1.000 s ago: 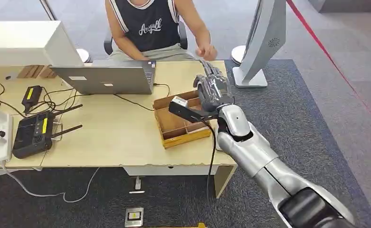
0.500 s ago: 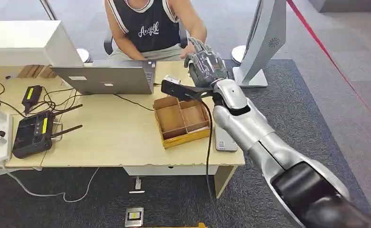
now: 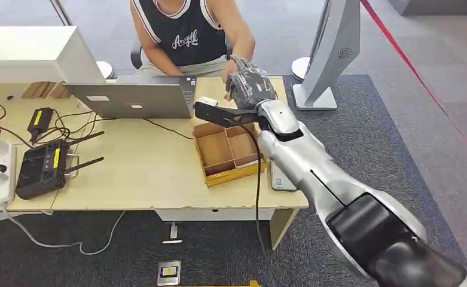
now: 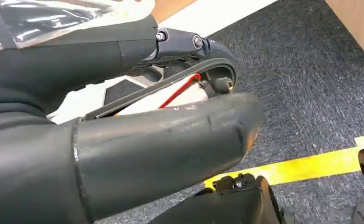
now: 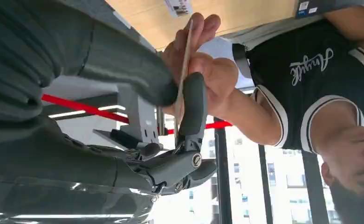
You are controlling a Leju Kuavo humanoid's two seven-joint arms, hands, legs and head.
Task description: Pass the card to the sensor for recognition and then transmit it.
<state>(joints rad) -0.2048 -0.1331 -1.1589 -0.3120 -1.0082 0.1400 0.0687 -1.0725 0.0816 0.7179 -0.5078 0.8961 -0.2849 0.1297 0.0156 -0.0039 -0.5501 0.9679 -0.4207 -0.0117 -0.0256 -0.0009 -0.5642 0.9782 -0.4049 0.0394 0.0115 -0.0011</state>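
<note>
- Your right robot hand (image 3: 250, 88) is stretched out over the far right part of the desk (image 3: 147, 173), beyond the wooden tray (image 3: 228, 152), and it pinches the card (image 5: 183, 74) between thumb and a dark finger.
- You can see the card edge-on in the right wrist view, thin and pale, standing between the robot's fingers (image 5: 192, 109) and the person's hand (image 5: 203, 65), which touches its other end.
- Your left robot hand (image 4: 124, 154) hangs low over dark carpet with a yellow floor line (image 4: 305, 165); its fingers lie open, and a flat pale thing with a red line sits between them, though you cannot tell what it is.
- The person (image 3: 189, 33) sits at the far side of the desk, behind the grey laptop (image 3: 132, 98).
- To the left, a black remote controller (image 3: 39, 170) and a white power strip (image 3: 0, 170) lie on the desk.
- A white stand (image 3: 332, 54) rises on the carpet at the far right.
</note>
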